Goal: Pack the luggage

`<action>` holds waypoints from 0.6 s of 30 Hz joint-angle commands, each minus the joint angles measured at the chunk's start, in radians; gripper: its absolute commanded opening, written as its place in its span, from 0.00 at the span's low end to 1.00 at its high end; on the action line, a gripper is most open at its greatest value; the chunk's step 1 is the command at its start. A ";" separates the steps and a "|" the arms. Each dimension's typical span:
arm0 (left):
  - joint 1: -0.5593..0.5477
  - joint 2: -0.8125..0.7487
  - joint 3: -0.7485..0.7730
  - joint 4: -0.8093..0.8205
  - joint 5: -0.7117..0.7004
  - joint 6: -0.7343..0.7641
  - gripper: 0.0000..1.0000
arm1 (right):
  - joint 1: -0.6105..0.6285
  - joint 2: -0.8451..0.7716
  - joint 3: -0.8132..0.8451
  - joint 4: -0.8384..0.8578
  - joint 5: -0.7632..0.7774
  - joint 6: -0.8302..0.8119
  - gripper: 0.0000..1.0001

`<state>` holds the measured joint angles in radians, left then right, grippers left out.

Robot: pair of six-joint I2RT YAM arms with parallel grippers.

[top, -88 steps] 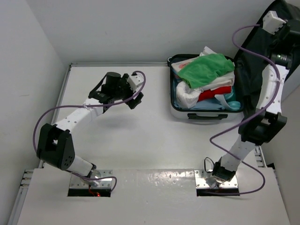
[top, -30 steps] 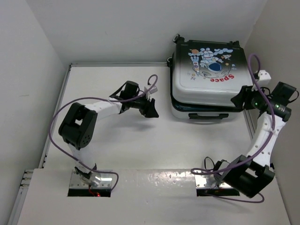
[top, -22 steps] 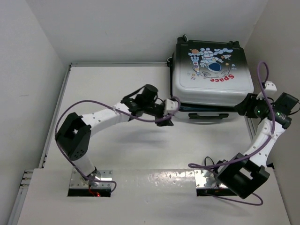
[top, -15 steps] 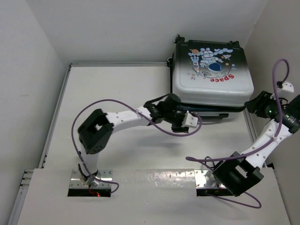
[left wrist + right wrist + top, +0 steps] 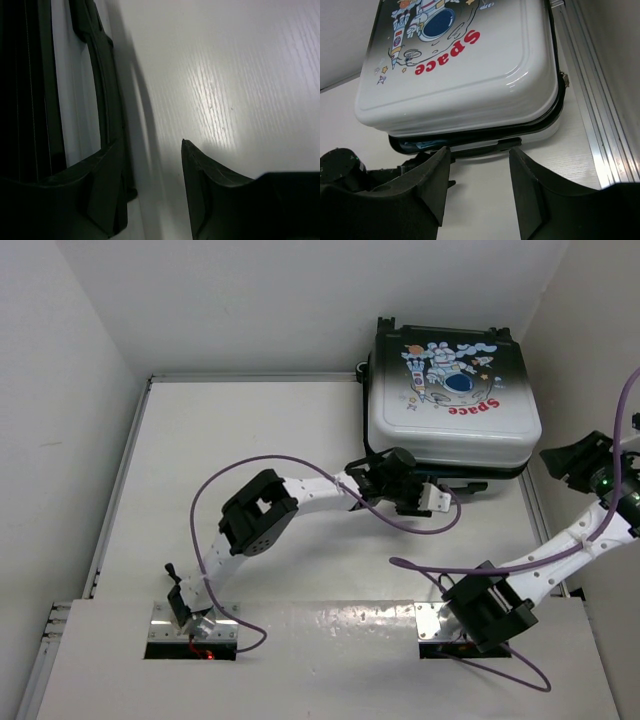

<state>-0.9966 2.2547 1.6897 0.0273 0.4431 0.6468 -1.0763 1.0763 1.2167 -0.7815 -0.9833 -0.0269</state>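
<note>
Luggage (image 5: 450,390) sits at the far right of the surface (image 5: 250,420). Its lid is down, astronaut print up, handle side facing the arm bases. The long axis runs left-right, so the handle edge is broadside to both arms.

Left gripper (image 5: 150,150): jaws apart, nothing between them but bare surface. It's down low, just beside the case's front wall, by the handle (image 5: 100,75). In the wrist view the case lies off to its left, running parallel to the fingers, not ahead of them. Can't tell whether the left finger touches the shell.

Right gripper (image 5: 479,155): also released and empty. It hangs off the case's right-front corner, well apart from it, looking back along the front edge.

I think the lid isn't seated. There's a dark gap along the front seam, with something blue (image 5: 417,145) showing in it toward the left end.

Left arm is the nearer one. The next move likely hinges on that offset: the gripper has to shift sideways into the case, or rise over the lid edge, to press it shut.
</note>
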 commanded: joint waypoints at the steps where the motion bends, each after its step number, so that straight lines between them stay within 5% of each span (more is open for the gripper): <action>1: -0.010 0.034 0.071 0.123 -0.031 0.016 0.54 | -0.008 0.004 0.021 -0.048 -0.049 -0.056 0.50; 11: -0.010 0.206 0.287 0.060 -0.021 -0.009 0.54 | -0.008 0.025 0.026 -0.179 -0.022 -0.231 0.50; 18: -0.010 0.039 0.116 0.114 0.015 0.014 0.55 | -0.010 0.011 -0.060 -0.104 -0.020 -0.193 0.50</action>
<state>-1.0370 2.4145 1.8690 0.0849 0.4694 0.6426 -1.0786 1.0985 1.1839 -0.9318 -0.9947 -0.2157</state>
